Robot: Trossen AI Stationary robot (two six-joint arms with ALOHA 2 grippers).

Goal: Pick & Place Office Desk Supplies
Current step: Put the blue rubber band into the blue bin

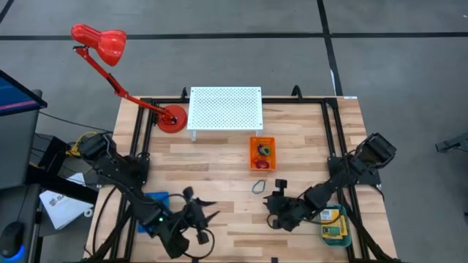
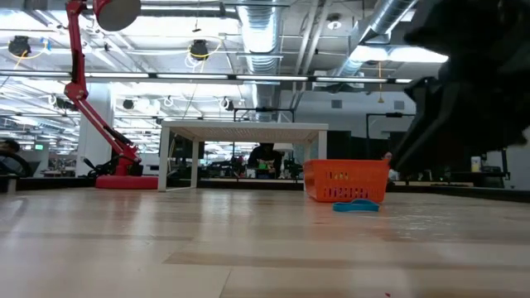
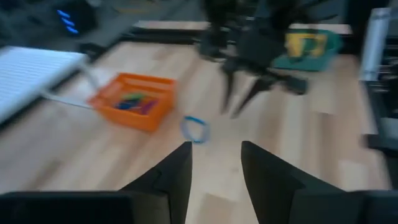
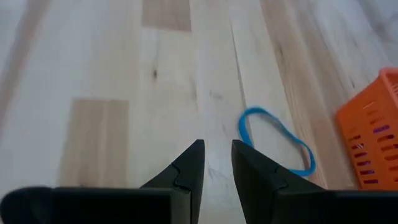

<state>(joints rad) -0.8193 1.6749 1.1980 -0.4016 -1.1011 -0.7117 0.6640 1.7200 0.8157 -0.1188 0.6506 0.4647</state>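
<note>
Sorting layout, judged from the high view: the small orange plastic tray (image 1: 262, 153) sits at frame centre and already holds coloured rubber-band rings (image 3: 134, 102), so it looks to serve as the ring bin. The teal tray (image 1: 334, 228) at lower right holds a yellow box with a blue-white label (image 1: 333, 221). A blue tray (image 1: 151, 210) lies at lower left, mostly under the left arm.

1 thin blue rubber band (image 4: 275, 140) lies loose on the light wooden table (image 1: 219, 168), just below the orange tray, not yet sorted.

Right gripper (image 4: 216, 163): low over the table beside the loop, fingers slightly apart, holding nothing, not touching it.

Left gripper (image 3: 215, 163): lower left of centre, fingers parted, empty.
</note>
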